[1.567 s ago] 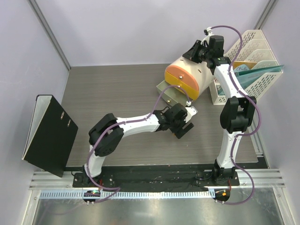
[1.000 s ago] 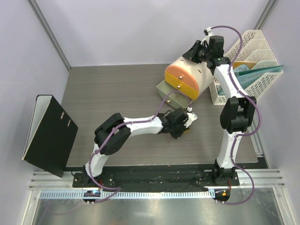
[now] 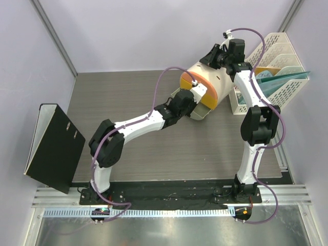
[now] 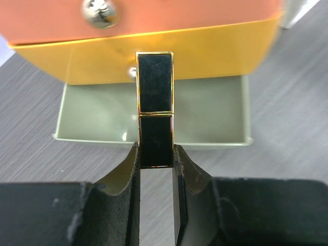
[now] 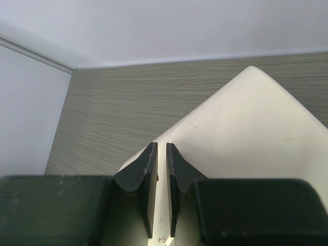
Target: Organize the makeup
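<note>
- The lipstick (black, with gold edging) is held off the counter, pointing away from the wrist camera, in front of the box.
- The left tool is clamped on the lipstick's near end. Its fingers press on both sides, and most of the lipstick sticks out beyond the tips.
- Under the lipstick lies the green drawer, pulled out. The floor that shows is bare.
- Above it is the yellow drawer, pushed in. The lipstick's far end overlaps its front and half hides a small knob there.
- Above that is the orange drawer, with a silver knob.
- The box is cream and lies at the back right of the counter, with the drawer fronts facing the left arm.
- The right tool hangs over the box's cream top, near its far edge. Its fingers stand a narrow slit apart, and I cannot tell if they pinch anything.
- A cream rack stands just right of the box, with papers in it.
- A black binder stands at the counter's left edge, well apart from everything else.
</note>
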`<action>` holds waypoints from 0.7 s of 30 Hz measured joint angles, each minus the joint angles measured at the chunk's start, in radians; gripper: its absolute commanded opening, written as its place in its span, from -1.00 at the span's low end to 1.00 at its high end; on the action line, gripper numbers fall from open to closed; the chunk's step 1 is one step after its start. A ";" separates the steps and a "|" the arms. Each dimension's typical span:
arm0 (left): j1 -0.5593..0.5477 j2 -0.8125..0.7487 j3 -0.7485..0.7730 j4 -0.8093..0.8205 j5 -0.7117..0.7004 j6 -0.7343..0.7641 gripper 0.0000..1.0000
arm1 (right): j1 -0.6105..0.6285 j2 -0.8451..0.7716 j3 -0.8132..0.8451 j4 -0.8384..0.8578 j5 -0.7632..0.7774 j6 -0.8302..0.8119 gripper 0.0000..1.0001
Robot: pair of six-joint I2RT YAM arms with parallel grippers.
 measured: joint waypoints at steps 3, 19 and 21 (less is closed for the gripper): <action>0.027 0.040 0.045 -0.019 0.000 -0.015 -1.00 | 0.000 0.000 -0.001 0.001 0.000 0.000 -0.61; 0.029 0.148 0.200 -0.119 0.074 -0.020 0.54 | 0.000 0.000 -0.002 0.002 0.000 0.000 -0.61; 0.029 0.161 0.205 -0.133 0.075 -0.023 0.60 | 0.000 0.000 -0.002 0.002 -0.002 0.000 -0.61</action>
